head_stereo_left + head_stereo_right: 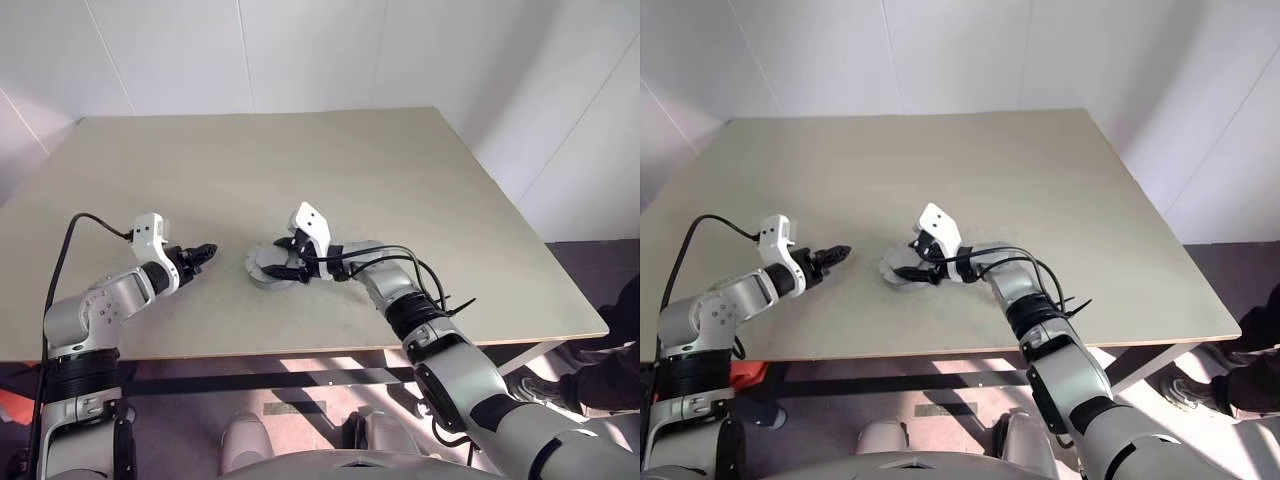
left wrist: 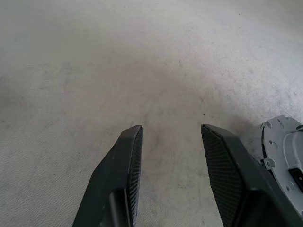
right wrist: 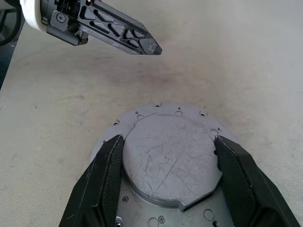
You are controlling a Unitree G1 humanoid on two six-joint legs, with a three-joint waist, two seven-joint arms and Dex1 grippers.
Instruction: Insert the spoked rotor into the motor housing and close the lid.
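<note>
The lid (image 3: 165,156), a dull grey disc with a notched, drilled rim and a scratched raised centre, lies flat on the table (image 1: 400,180) near its front. My right gripper (image 3: 168,138) reaches in from the right and is shut on the raised centre, one finger (image 3: 106,170) on each side. The lid also shows beside my left fingers (image 2: 284,151). My left gripper (image 1: 208,250) hovers a short way left of the lid, pointing at it, open with nothing between its fingers (image 2: 128,161). The motor housing is hidden under the lid and gripper. The spoked rotor is hidden.
The beige tabletop stretches bare behind and to both sides of the lid. Its front edge (image 1: 300,350) runs close below both arms. A person's dark-clad leg and shoe (image 1: 590,375) stand on the floor past the right front corner.
</note>
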